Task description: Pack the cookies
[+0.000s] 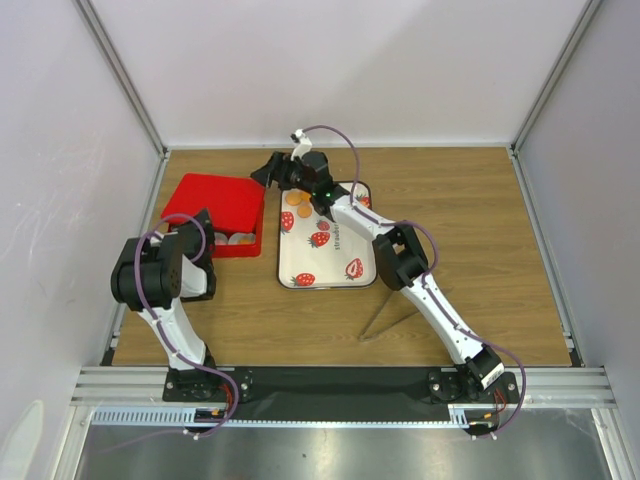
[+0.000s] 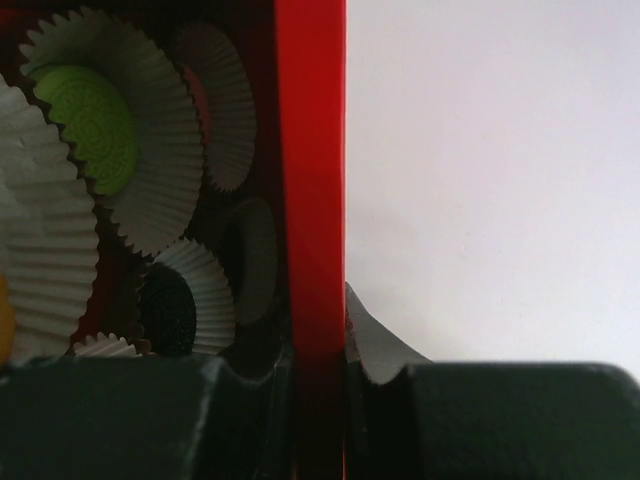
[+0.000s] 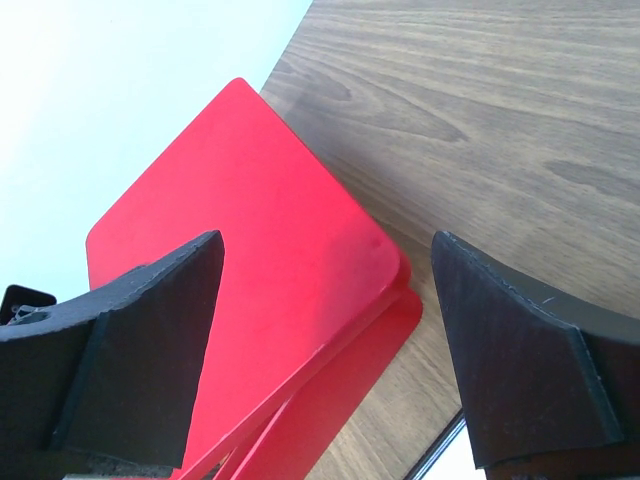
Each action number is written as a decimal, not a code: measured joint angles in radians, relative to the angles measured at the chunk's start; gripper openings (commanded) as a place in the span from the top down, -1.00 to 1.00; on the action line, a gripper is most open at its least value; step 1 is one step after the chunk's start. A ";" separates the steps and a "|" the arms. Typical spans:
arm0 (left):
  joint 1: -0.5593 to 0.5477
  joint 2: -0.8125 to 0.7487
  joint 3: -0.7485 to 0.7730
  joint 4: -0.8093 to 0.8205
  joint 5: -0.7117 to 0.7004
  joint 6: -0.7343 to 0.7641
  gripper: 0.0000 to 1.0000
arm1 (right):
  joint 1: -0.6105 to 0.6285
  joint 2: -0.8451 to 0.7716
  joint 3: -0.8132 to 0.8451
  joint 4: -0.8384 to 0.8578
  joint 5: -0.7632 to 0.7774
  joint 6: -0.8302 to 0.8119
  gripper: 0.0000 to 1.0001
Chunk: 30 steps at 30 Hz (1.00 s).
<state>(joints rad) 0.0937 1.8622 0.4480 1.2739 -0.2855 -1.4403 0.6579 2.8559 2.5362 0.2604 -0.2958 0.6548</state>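
The red box [image 1: 243,248] stands at the left, and its red lid [image 1: 213,201] covers most of it. My left gripper [image 1: 205,232] is shut on the lid's near edge [image 2: 311,180]; the lid sits between its jaws [image 2: 315,370]. Inside, white paper cups [image 2: 170,190] hold a green cookie [image 2: 87,125] and a black cookie [image 2: 165,308]. My right gripper [image 1: 269,172] is open and empty over the lid's far right corner [image 3: 260,270], its fingers [image 3: 150,330] apart on either side. Orange cookies [image 1: 298,203] lie on the strawberry tray [image 1: 335,272].
The white strawberry-print tray lies right of the box, under the right arm. White walls and metal posts [image 1: 135,100] close in the wooden table [image 1: 470,230]. The table's near edge has a metal rail [image 1: 340,385].
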 measured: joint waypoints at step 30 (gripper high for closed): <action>-0.014 -0.122 -0.130 0.002 0.003 0.020 0.45 | 0.047 0.020 0.000 -0.003 -0.008 -0.038 -0.70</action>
<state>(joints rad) 0.0792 1.7405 0.3176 1.2755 -0.2821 -1.4200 0.7052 2.8761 2.5362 0.2577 -0.3042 0.6167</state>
